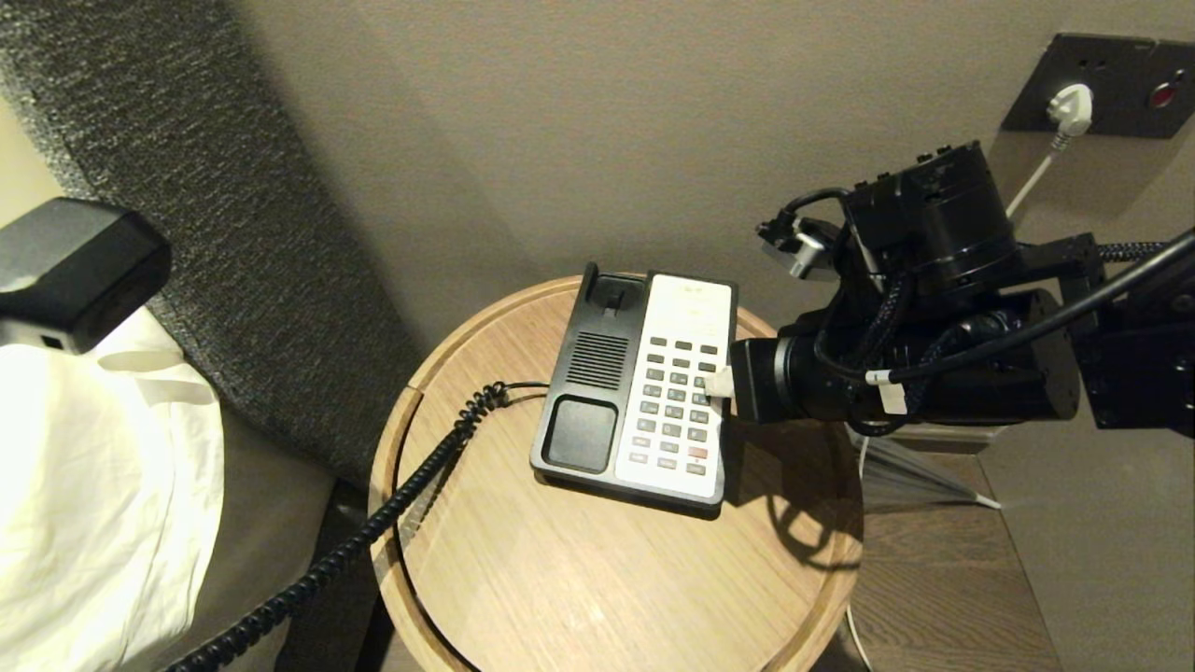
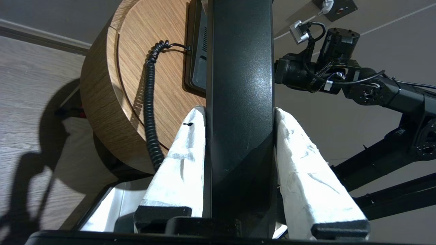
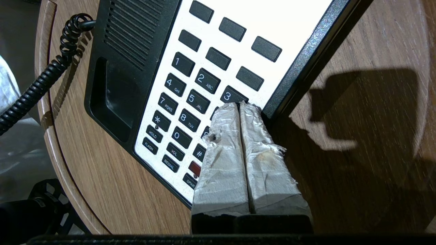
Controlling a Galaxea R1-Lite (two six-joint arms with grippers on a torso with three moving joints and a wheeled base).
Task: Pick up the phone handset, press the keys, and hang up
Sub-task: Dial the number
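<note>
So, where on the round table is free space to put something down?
Bare wood lies on the round table between the phone base and the near rim. It is crowded at the keypad's right edge, where the right gripper sits, and left, along the coiled cord.

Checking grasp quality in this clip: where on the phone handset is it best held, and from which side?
Around the straight middle of the phone handset, fingers closing across its narrow width. The left gripper does this: its padded fingers press both long flat sides, clear of the ends and the coiled cord.
</note>
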